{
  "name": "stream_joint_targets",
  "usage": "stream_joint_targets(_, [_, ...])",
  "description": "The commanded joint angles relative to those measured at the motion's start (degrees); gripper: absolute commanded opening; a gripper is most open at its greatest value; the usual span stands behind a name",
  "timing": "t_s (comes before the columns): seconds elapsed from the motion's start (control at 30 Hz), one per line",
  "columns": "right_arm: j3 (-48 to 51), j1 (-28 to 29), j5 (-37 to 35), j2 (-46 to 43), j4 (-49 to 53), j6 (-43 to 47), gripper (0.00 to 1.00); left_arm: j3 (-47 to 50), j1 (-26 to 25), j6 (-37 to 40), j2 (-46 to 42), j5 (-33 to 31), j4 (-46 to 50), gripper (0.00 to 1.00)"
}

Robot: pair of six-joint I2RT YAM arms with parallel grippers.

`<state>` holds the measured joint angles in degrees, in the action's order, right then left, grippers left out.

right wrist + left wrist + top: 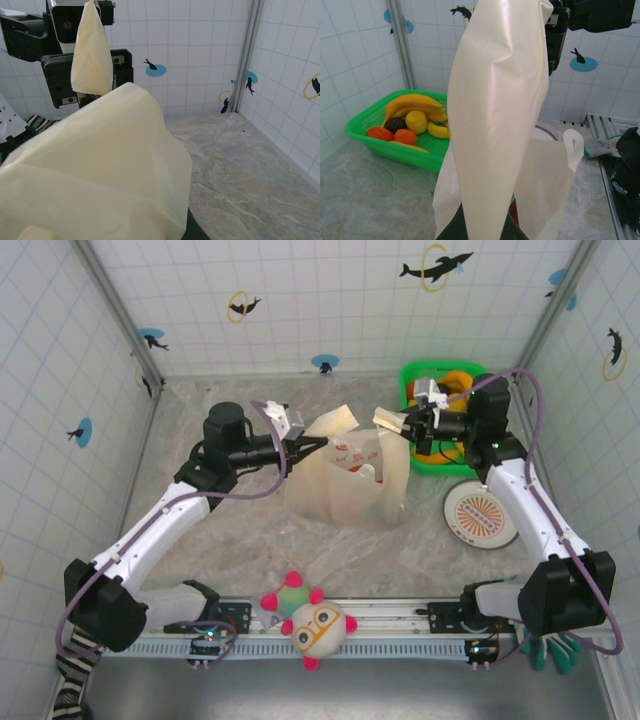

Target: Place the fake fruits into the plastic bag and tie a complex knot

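The cream plastic bag (345, 485) stands in the middle of the table, held up by its two handle strips. My left gripper (303, 445) is shut on the left strip (495, 125), which rises from its jaws. On the other side my right gripper (400, 423) is shut on the right strip, and bag film (100, 170) hides its jaws. The strips are held apart, and a knot is out of view. Fake fruits (405, 125), yellow, orange and dark, lie in the green basket (355, 131), which sits behind the right gripper (440, 462).
A white plate with an orange pattern (482, 513) lies right of the bag, under the right arm. The pink-spiked plush toy with glasses (312, 623) sits at the near rail. Tiled walls close in the back and both sides.
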<state>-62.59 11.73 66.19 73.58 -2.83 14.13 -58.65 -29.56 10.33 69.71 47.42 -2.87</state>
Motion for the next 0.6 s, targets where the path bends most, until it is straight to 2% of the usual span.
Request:
stream_joint_targets(0.0, [-2.2,0.5,-0.1,1.6,-1.2,-3.0,0.0,-2.0,-0.8,2.5,0.8,1.8,0.9,0.0])
stream_joint_targets(0.3, [-3.1,0.6,-0.6,2.9,0.4,-3.9,0.0,-6.4,-5.6,15.1,5.5,-2.5,10.5,0.0])
stream_joint_targets(0.57, [-3.6,0.4,-0.8,3.2,0.5,-5.9,0.01,-14.0,-10.8,22.0,13.1,-13.1,22.0,0.0])
